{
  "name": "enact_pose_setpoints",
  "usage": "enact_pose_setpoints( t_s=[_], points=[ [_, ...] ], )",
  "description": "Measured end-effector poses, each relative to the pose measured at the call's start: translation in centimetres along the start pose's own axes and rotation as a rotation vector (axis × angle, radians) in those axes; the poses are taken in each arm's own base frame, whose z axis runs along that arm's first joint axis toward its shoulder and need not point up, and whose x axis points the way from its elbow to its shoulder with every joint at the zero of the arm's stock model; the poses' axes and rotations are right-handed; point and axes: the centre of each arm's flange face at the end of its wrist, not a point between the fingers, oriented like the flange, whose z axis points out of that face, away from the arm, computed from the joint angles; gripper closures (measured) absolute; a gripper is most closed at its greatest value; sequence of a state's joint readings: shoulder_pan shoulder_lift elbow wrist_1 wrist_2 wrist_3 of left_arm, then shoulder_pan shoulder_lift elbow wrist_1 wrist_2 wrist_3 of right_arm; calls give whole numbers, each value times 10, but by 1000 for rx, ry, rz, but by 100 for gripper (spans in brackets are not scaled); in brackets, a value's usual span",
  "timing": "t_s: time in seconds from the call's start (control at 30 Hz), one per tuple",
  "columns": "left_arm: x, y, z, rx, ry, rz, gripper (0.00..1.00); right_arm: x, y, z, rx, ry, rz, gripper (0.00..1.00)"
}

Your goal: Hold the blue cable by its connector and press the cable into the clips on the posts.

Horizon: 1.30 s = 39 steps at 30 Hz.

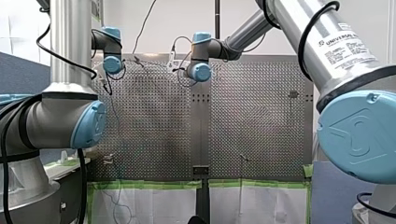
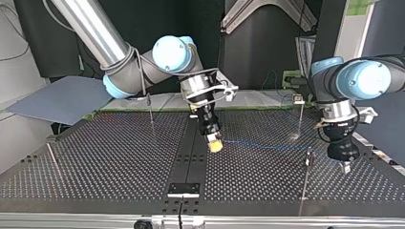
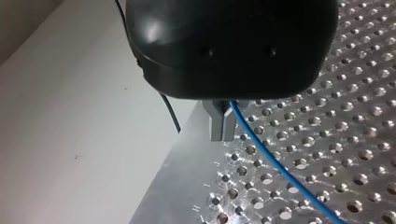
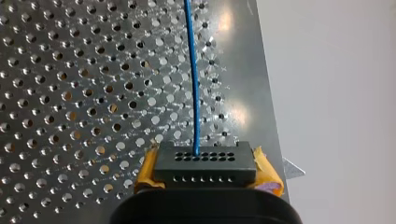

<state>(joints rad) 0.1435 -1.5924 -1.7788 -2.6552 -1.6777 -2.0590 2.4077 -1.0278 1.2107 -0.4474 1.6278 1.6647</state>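
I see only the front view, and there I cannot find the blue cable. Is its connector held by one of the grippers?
Observer: Yes. In the right wrist view my right gripper clamps the black connector between its yellow pads.
Operator: Where does the cable go from there?
Observer: In the top view the blue cable runs low over the table toward my left gripper.
Operator: Does it sit in a clip?
Observer: A post stands near that end of the cable, but it is too small to see whether a clip holds it.
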Motion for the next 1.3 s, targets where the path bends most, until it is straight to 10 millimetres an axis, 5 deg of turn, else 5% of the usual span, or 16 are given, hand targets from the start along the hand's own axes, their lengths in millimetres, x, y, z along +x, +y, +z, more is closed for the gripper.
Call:
enact_pose_setpoints(
  t_s=[0.97, 1.3],
  points=[
    [12, 9, 28, 54, 8, -90, 98, 11, 42, 31, -25, 44, -15, 100],
    [2, 2, 39, 84, -34, -145, 98, 8, 49, 40, -19, 49, -18, 100]
  ],
)
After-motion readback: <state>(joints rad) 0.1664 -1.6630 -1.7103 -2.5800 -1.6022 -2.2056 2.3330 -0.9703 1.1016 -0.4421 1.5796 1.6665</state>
